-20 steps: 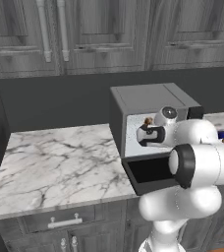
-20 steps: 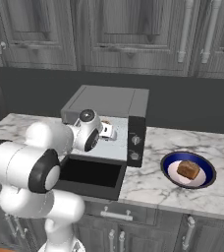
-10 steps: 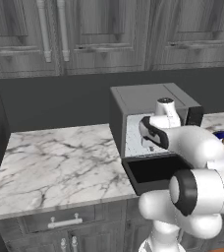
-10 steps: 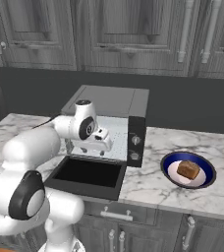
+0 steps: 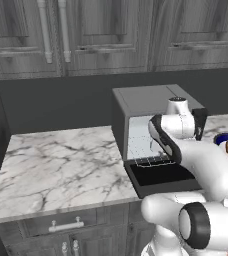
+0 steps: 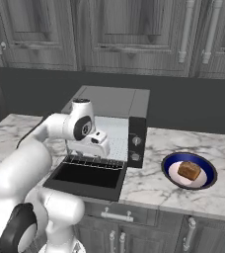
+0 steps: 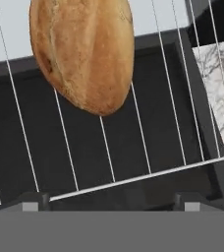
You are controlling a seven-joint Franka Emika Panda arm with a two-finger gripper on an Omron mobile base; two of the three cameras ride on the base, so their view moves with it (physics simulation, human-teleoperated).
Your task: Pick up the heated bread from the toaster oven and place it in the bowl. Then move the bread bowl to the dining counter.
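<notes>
The toaster oven [image 6: 112, 101] [image 5: 151, 100] stands on the marble counter with its black door [image 6: 87, 175] dropped flat. On its wire rack [image 7: 158, 147] lies the heated bread [image 7: 84, 54], an oval golden-brown loaf. My gripper [image 7: 111, 202] [image 6: 93, 152] hangs over the front of the rack, open, short of the bread and touching nothing. To the oven's right sits the dark blue bowl [image 6: 208, 173] [image 5: 225, 139], with a darker brown chunk [image 6: 188, 169] inside it. The dining counter is out of view.
The oven's knobs [image 6: 135, 148] face front on its right side. Marble counter [image 5: 56, 160] stretches left of the oven, with drawers below and grey wall cabinets [image 6: 134, 29] above. My own arm [image 5: 201, 165] crosses in front of the open door.
The arm has swung round and the hand has turned and dropped from in front of the oven mouth to just above the rack's front edge. The bowl stays put.
</notes>
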